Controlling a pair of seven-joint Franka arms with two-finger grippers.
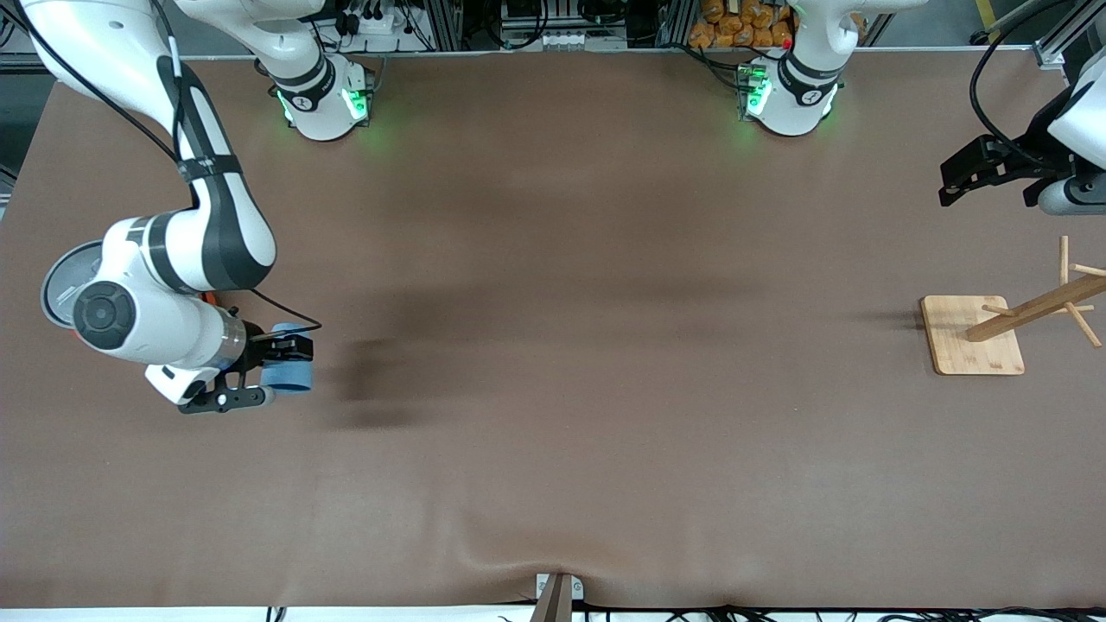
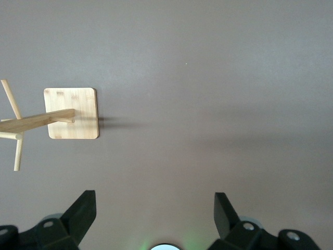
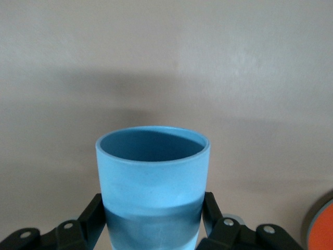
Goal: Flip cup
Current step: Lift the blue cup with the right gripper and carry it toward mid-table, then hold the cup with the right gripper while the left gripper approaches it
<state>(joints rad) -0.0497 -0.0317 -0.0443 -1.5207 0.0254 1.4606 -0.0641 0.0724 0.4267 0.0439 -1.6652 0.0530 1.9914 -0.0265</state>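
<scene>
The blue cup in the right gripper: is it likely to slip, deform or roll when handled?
The cup looks like thin, smooth plastic, so it is probably light and could slip between the right gripper's fingers. Its wall looks undented under the squeeze, so it is likely fairly stiff. Being round and tapered, it would probably roll in a curve if dropped sideways on the table.

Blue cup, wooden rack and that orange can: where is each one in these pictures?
cup [image 3: 153,177]: right wrist view, on its outer wall.
wooden rack [image 1: 972,345]: front view, on its flat base.
orange can [image 3: 321,229]: right wrist view, on its orange side.
</scene>
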